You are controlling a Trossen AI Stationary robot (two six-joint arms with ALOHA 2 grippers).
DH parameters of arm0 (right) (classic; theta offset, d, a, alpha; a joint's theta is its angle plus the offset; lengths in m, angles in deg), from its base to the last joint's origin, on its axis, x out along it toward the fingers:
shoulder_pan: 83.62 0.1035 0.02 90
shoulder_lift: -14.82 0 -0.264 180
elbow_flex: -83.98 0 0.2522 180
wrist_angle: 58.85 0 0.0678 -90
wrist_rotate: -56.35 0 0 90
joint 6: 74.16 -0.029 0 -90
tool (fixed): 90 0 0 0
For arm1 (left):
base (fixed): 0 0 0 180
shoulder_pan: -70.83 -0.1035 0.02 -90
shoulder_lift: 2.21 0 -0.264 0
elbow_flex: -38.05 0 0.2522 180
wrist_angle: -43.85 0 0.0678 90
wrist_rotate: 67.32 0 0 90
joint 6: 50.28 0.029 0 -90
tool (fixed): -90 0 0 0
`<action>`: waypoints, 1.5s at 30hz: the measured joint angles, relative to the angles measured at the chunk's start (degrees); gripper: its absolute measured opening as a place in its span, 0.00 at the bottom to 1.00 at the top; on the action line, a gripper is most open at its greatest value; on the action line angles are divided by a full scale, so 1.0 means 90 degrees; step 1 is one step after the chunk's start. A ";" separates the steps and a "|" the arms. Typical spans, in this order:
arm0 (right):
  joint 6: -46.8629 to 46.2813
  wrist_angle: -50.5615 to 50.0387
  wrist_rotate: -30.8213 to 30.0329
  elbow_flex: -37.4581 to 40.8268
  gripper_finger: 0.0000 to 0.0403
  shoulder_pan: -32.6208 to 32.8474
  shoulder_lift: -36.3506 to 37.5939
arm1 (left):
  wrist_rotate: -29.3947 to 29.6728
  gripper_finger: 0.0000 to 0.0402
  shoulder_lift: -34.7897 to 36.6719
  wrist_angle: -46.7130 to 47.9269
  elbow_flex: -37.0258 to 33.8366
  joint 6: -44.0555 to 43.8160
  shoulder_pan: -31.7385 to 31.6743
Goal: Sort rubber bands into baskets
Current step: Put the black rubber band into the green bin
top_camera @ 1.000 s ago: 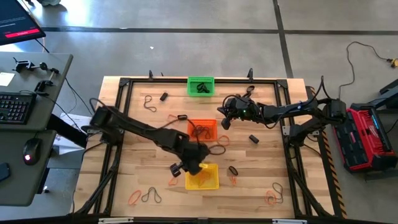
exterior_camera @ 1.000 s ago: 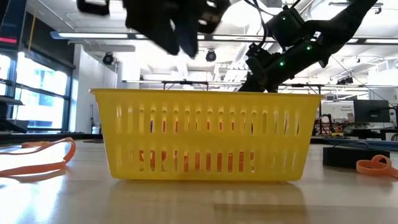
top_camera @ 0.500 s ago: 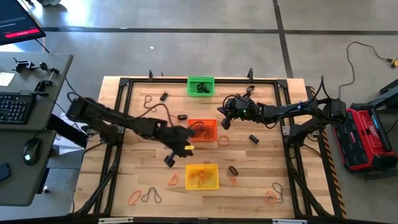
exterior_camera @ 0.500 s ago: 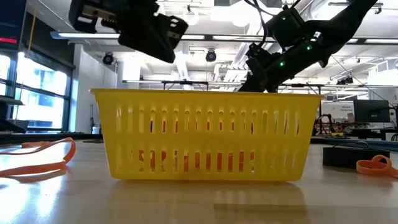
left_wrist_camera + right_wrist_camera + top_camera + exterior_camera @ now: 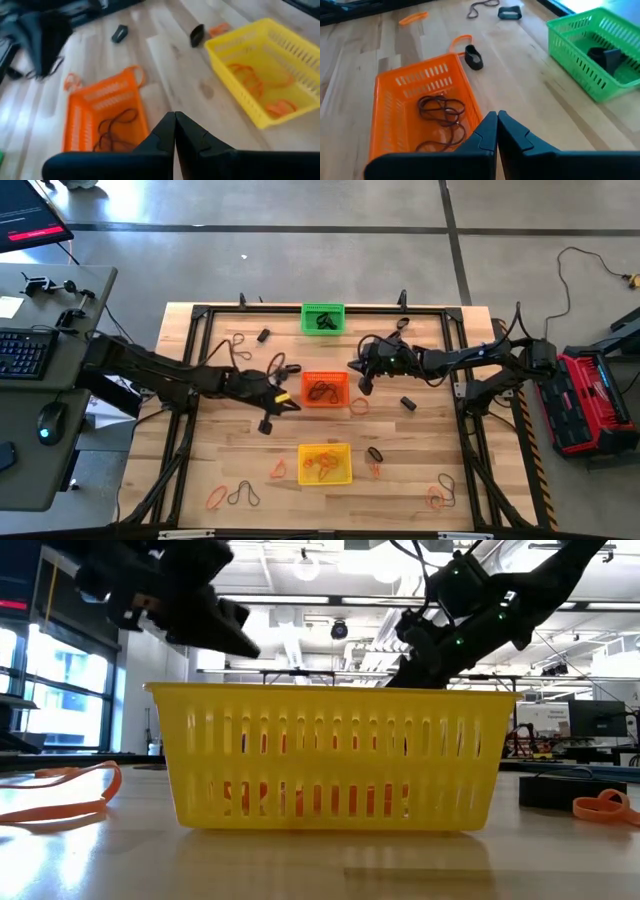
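Three baskets stand in a row down the table's middle: green (image 5: pixel 322 318) farthest, orange (image 5: pixel 324 389), yellow (image 5: pixel 325 463) nearest. Thin orange rubber bands (image 5: pixel 260 90) lie in the yellow basket, thin dark ones (image 5: pixel 442 112) in the orange, thick black ones (image 5: pixel 602 56) in the green. My left gripper (image 5: pixel 290 403) hangs shut and empty just left of the orange basket (image 5: pixel 107 117). My right gripper (image 5: pixel 355 370) hangs shut and empty at that basket's right side (image 5: pixel 425 115).
Loose rubber bands lie flat about the table: thick black ones (image 5: pixel 293 368), (image 5: pixel 408 402), (image 5: pixel 374 453), orange ones (image 5: pixel 358 406), (image 5: pixel 279 470), (image 5: pixel 216 498), (image 5: pixel 438 498), thin dark ones (image 5: pixel 240 343), (image 5: pixel 243 495). A black frame (image 5: pixel 190 380) borders the tabletop.
My left gripper has drawn back from above the yellow basket toward the table's far edge and a little left, turning as it went; it now hangs beside the orange basket. My right gripper has stayed where it was.
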 joint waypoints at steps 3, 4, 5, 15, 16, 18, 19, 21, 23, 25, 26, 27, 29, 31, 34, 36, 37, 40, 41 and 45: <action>-0.0053 -0.0116 0.0027 0.0000 0.01 0.0000 0.0000 | 0.0001 0.00 0.0156 -0.0331 -0.0375 -0.0167 -0.0201; -0.0050 -0.0169 0.0028 0.0000 0.02 0.0003 0.0000 | -0.0002 0.00 0.0200 -0.0414 -0.0483 -0.0223 -0.0279; -0.0050 -0.0225 0.0028 0.0000 0.03 0.0015 0.0000 | -0.0002 0.00 0.0246 -0.0466 -0.0598 -0.0283 -0.0351; -0.0626 -0.2149 0.0030 -0.0017 0.23 0.0283 0.0605 | -0.0072 0.00 0.0287 -0.1764 -0.1495 -0.0743 -0.0873; -0.0776 -0.2465 0.0028 -0.0017 0.25 0.0326 0.0727 | -0.0072 0.00 0.0290 -0.1816 -0.1535 -0.0740 -0.0914; -0.1107 -0.3236 0.0028 -0.0017 0.29 0.0442 0.1006 | -0.0074 0.00 0.0296 -0.1809 -0.1560 -0.0770 -0.0968; -0.1301 -0.3530 0.0030 -0.0017 0.30 0.0514 0.1118 | -0.0071 0.00 0.0295 -0.1808 -0.1561 -0.0787 -0.1011; -0.1646 -0.4246 0.0014 -0.0019 0.33 0.0681 0.1347 | -0.0067 0.00 0.0297 -0.1847 -0.1562 -0.0813 -0.1048; -0.2018 -0.4901 -0.0119 -0.0017 0.35 0.0861 0.1499 | -0.0045 0.00 0.0297 -0.1862 -0.1562 -0.0828 -0.1091; -0.2448 -0.5676 -0.0290 -0.0019 0.36 0.1019 0.1565 | -0.0045 0.00 0.0297 -0.1970 -0.1565 -0.0839 -0.1095; -0.2649 -0.6017 -0.0334 -0.0015 0.36 0.1085 0.1569 | -0.0041 0.00 0.0297 -0.2017 -0.1562 -0.0842 -0.1096; -0.2840 -0.6274 -0.0374 -0.0015 0.36 0.1145 0.1569 | -0.0041 0.00 0.0297 -0.2044 -0.1562 -0.0843 -0.1095; -0.3158 -0.6760 -0.0389 -0.0015 0.36 0.1263 0.1558 | -0.0041 0.00 0.0297 -0.2107 -0.1562 -0.0843 -0.1095; -0.3328 -0.6913 -0.0391 -0.0012 0.36 0.1372 0.1544 | -0.0041 0.00 0.0297 -0.2110 -0.1562 -0.0842 -0.1095; -0.3469 -0.6975 -0.0364 -0.0012 0.36 0.1478 0.1547 | -0.0038 0.00 0.0297 -0.2104 -0.1562 -0.0842 -0.1095; -0.3540 -0.6986 -0.0265 -0.0012 0.36 0.1518 0.1543 | -0.0036 0.00 0.0297 -0.2097 -0.1562 -0.0842 -0.1095; -0.3620 -0.6997 -0.0227 -0.0012 0.36 0.1518 0.1545 | -0.0036 0.00 0.0296 -0.2097 -0.1562 -0.0845 -0.1095; -0.3775 -0.7110 -0.0229 -0.0003 0.36 0.1515 0.1542 | -0.0033 0.00 0.0297 -0.2094 -0.1562 -0.0842 -0.1095; -0.3777 -0.7146 -0.0228 -0.0002 0.36 0.1515 0.1542 | -0.0031 0.00 0.0297 -0.2094 -0.1562 -0.0845 -0.1095; -0.3780 -0.7182 -0.0227 0.0000 0.36 0.1513 0.1542 | -0.0031 0.00 0.0296 -0.2094 -0.1562 -0.0888 -0.1093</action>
